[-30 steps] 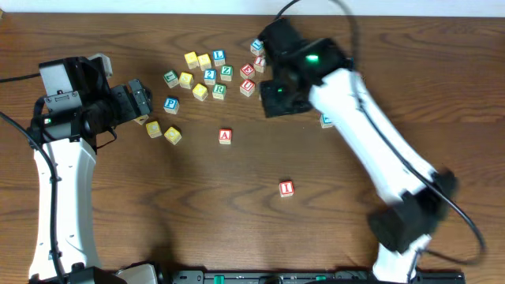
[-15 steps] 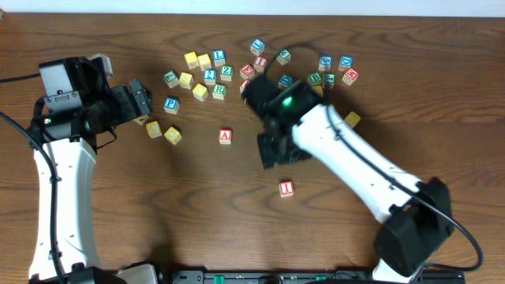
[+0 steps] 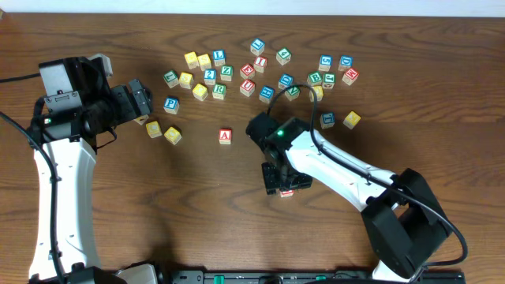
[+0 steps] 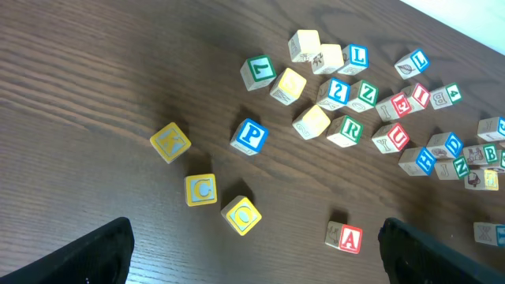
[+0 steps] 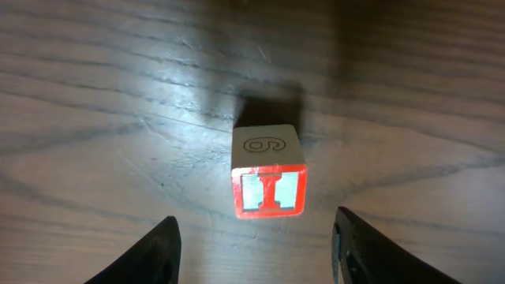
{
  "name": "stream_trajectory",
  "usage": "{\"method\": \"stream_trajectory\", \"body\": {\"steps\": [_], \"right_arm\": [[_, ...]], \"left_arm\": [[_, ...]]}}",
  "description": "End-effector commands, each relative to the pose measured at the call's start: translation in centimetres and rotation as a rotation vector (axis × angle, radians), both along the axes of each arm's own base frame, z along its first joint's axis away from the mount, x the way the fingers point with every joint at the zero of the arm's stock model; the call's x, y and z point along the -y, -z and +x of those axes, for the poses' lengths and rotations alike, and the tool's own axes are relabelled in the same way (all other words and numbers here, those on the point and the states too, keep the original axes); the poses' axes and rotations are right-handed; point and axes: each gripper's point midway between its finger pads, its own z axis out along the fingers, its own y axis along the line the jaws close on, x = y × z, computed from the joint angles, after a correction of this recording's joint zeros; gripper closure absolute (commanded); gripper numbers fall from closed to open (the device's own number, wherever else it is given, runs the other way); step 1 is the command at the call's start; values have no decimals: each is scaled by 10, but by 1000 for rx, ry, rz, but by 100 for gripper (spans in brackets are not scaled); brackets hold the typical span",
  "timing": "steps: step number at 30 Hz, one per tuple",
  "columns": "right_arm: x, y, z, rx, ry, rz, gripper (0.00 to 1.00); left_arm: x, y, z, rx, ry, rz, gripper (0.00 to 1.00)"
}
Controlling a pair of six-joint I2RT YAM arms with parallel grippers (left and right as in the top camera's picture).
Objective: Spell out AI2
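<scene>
- Right claw (image 3: 282, 181): spread apart, down low over the I cube (image 5: 268, 189), 1 finger on each side of it. Bare wood showing in both gaps. Not pinching anything.
- I cube: flat on the table (image 3: 197, 213), between the 2 fingers of the right claw, touching neither. Red I in a red frame on top. On one side, a round mark like a 6 or a 9. From above, mostly hidden under the claw, with only a bit of red peeking out.
- Left claw (image 3: 140, 99): spread wide at the left side of the table, holding nothing. In its own wrist view, just 2 dark finger tips in the bottom corners.
- A cube (image 3: 225, 136): all alone on the bare wood, between the 2 claws. Well apart from the I cube, red A facing up.
- 2 cube (image 3: 210, 76): in the bunch of cubes (image 3: 316, 75) along the far side of the table, blue 2 facing up. Just beside a green Z cube (image 3: 226, 72).
- P cube (image 3: 171, 103): blue P facing up, near the left claw.
- Yellow cubes (image 3: 153, 128): 2 of them close together, just below the left claw as seen from above.
</scene>
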Motion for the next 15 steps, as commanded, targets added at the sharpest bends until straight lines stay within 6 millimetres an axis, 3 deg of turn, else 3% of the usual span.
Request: {"method": "stream_trajectory", "body": {"steps": [1,15], "right_arm": [[4,9,0,-4,29,7,44],[4,32,2,5,28,31,55]], "left_arm": [[-3,-7,4,17,4,17,2],[-3,-6,4,13,4,16,3]]}}
